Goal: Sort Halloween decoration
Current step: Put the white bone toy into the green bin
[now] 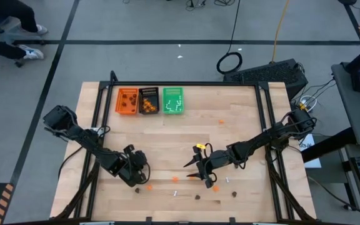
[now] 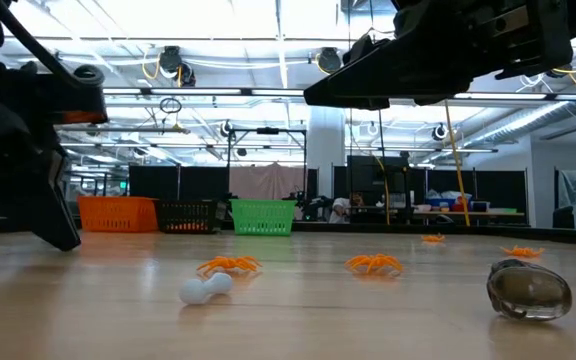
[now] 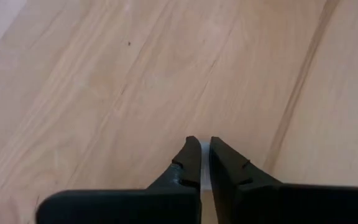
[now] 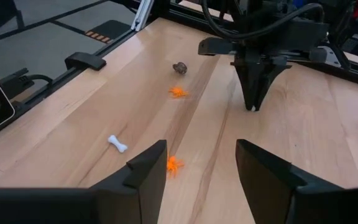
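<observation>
Halloween decoration point(image 1: 195, 196) lies scattered along the lower middle of the high view, on the wooden tabletop point(image 1: 230, 125): small orange spider-like pieces point(image 2: 373, 264), a white bone-shaped stick point(image 2: 205, 288) and dark rounded blobs point(image 2: 529, 289), each apart from the others. More pieces sit already sorted in three small trays at the upper left of the tabletop, an orange tray point(image 1: 127, 101), a black tray point(image 1: 149, 101) and a green tray point(image 1: 173, 101), set side by side.

The pieces look very light and hard, likely plastic. The spiders' thin legs could snag or bend, so the body seems the safer hold. The bone would probably be best pinched across its narrow shaft. The glossy blobs may slip or roll.

The left gripper point(image 3: 204, 151), at the lower left of the high view, points down at the tabletop with its fingers pressed nearly together. A pale sliver shows in the slit between them; whether it is a white stick cannot be told. The right gripper point(image 4: 199, 168), near the lower centre, hovers with its fingers spread and empty above an orange spider point(image 4: 173, 165).

The trays' contents are too small to count, and the low view cuts off both arms
</observation>
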You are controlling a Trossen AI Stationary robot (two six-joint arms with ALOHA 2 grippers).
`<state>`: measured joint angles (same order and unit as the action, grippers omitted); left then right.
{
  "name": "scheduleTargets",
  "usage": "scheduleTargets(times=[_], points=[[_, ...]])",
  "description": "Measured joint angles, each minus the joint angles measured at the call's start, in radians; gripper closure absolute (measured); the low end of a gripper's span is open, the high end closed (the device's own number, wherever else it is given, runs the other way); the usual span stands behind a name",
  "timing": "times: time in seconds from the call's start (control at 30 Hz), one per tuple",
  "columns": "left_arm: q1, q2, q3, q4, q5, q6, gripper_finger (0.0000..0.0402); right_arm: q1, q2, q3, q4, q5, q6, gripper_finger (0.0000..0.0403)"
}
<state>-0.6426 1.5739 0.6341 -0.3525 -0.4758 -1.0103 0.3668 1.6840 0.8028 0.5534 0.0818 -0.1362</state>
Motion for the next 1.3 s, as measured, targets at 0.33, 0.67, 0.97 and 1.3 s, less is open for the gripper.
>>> scheduleTargets(times=[0.33, 0.67, 0.97, 1.3], points=[[0.000, 0.032, 0.015, 0.028, -0.024, 0.005, 0.0397, 0.000, 0.000, 0.000, -0.004, 0.000, 0.002, 0.0227], [0.009, -0.106, 0.053, 0.149, -0.164, 0.077, 0.0399, 0.006, 0.072, 0.000, 0.157, 0.035, -0.054, 0.0227], [0.032, -0.149, 0.055, 0.532, -0.197, 0.314, 0.0399, 0.032, 0.264, 0.003, 0.582, 0.291, -0.277, 0.0208], [0.054, -0.145, 0.055, 0.744, -0.180, 0.494, 0.0401, -0.006, 0.295, 0.063, 0.542, 0.162, 0.087, 0.0199]])
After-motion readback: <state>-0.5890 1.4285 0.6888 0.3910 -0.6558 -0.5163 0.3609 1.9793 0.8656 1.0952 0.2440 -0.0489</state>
